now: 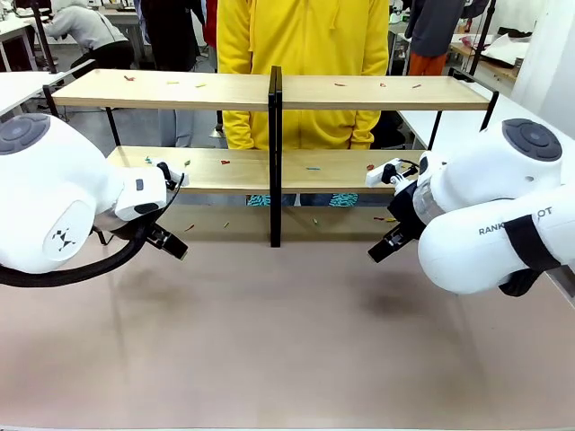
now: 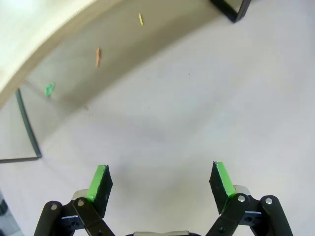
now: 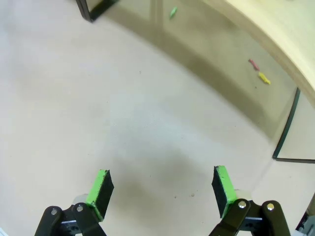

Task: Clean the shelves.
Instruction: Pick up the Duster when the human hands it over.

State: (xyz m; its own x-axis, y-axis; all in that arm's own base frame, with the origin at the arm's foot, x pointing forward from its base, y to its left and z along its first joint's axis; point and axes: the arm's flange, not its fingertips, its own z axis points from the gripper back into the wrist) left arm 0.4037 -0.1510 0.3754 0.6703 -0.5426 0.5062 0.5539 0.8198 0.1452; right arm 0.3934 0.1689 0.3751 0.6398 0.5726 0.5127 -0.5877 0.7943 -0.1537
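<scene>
Both grippers hang over the tabletop (image 1: 287, 341) with nothing between their fingers: the left gripper (image 2: 161, 179) at the left and the right gripper (image 3: 161, 182) at the right, both just in front of the shelves, each have their green pads (image 2: 98, 181) spread wide apart. Farther off, across the far part of the tabletop, stand the shelves (image 1: 180, 90), two light-wood boards one above the other with a black centre post (image 1: 275, 153), and a person in a yellow top (image 1: 305, 36) stands behind them. Small coloured scraps (image 1: 225, 162) lie scattered on both boards and on the tabletop beneath the lower one.
</scene>
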